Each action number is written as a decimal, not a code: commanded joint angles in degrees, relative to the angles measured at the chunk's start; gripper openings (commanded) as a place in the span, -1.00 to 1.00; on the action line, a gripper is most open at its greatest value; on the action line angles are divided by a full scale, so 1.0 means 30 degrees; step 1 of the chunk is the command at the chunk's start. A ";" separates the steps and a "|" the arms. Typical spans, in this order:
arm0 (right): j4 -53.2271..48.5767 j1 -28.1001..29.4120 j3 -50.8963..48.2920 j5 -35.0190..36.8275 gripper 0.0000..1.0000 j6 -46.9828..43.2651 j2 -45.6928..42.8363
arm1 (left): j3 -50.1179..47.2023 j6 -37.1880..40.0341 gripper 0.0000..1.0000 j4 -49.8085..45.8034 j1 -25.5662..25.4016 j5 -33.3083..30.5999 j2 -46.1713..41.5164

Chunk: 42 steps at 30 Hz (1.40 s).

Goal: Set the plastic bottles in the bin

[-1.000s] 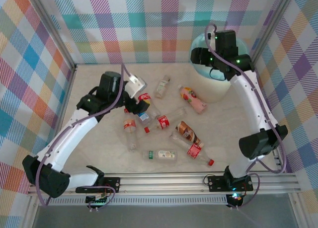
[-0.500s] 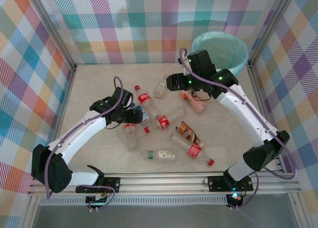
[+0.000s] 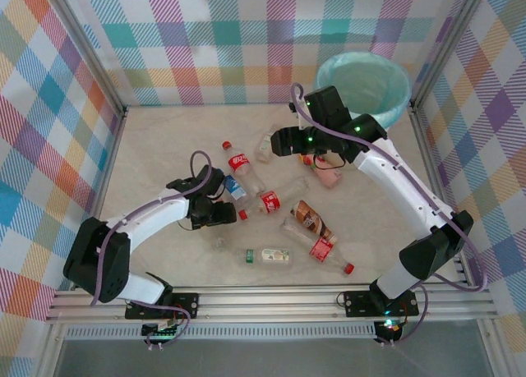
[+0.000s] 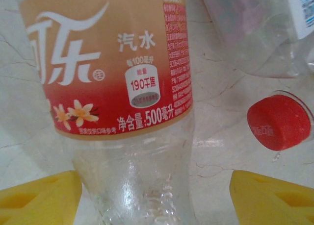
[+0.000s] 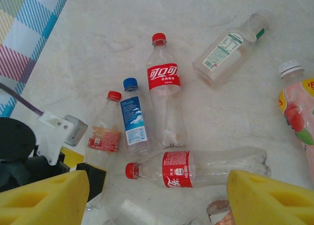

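Note:
Several plastic bottles lie scattered mid-table. My left gripper (image 3: 219,215) is low over a clear bottle with an orange-red label (image 4: 110,68). Its lower body lies between the open yellow fingers (image 4: 39,198): the left finger is at the bottle's side and a gap remains on the right. My right gripper (image 3: 283,140) hangs open and empty (image 5: 157,200) above the pile, over a red-labelled bottle lying flat (image 5: 196,168). The bin (image 3: 364,81), white with a mint-green liner, stands at the far right corner.
A red-labelled bottle (image 3: 240,165) and a blue-labelled one (image 3: 234,186) lie beside the left gripper, with the first one's red cap (image 4: 278,122) close by. A pink bottle (image 3: 329,174), a brown one (image 3: 309,218) and a green-labelled one (image 3: 267,255) lie nearer the right and front. Checked walls enclose the table.
The right arm swung from over the bin leftward to above the bottles. The left gripper came down onto the orange-labelled bottle and its jaws narrowed.

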 commanded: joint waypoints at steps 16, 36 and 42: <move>-0.0314 0.0173 -0.0155 -0.0539 0.50 -0.0180 0.0345 | -0.1623 -0.0605 0.36 0.1547 0.0112 0.0535 0.1042; -0.0244 0.0175 0.3476 -0.1687 0.50 -0.0643 0.0669 | 0.1434 0.1381 0.11 -0.1458 0.1388 -0.3207 -0.5117; 0.1572 0.0175 0.4877 -0.3477 0.49 -0.0886 0.0521 | 0.4166 0.4629 0.08 -0.0539 0.1337 -0.3912 -0.7107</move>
